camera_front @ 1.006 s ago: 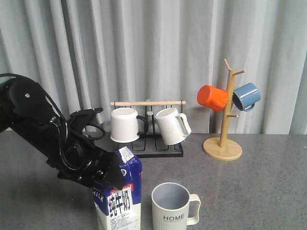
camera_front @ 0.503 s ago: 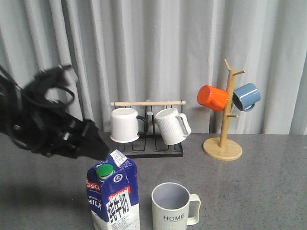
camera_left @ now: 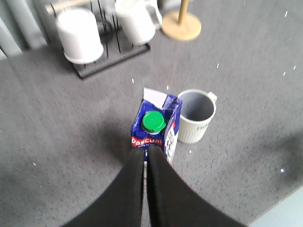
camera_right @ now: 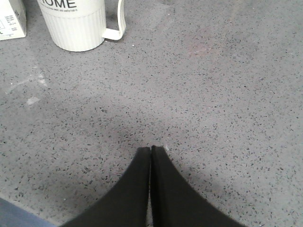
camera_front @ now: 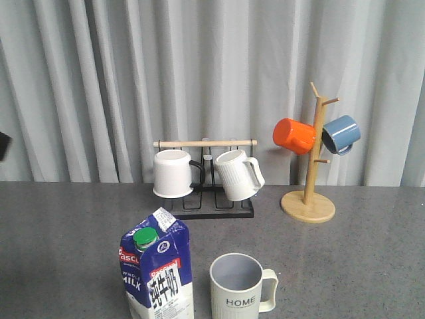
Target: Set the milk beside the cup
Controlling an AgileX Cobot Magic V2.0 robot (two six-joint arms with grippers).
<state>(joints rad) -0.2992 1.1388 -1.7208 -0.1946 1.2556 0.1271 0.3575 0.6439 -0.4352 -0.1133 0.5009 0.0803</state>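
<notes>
The blue and white milk carton (camera_front: 158,272) with a green cap stands upright on the grey table, just left of the cream "HOME" cup (camera_front: 239,287). Both also show in the left wrist view, the milk (camera_left: 156,128) beside the cup (camera_left: 195,115). My left gripper (camera_left: 146,151) is shut and empty, high above the table and clear of the carton. It is almost out of the front view. My right gripper (camera_right: 151,149) is shut and empty, low over bare table, with the cup (camera_right: 75,22) and a corner of the carton (camera_right: 11,19) beyond it.
A black rack with a wooden bar (camera_front: 206,143) holds a plain white mug (camera_front: 172,173) and a ribbed white mug (camera_front: 238,174) at the back. A wooden mug tree (camera_front: 309,193) at the back right carries an orange mug (camera_front: 293,135) and a blue mug (camera_front: 341,133).
My left arm has let go of the milk carton, risen and pulled away to the left, almost out of the front view. The carton stays standing beside the cup.
</notes>
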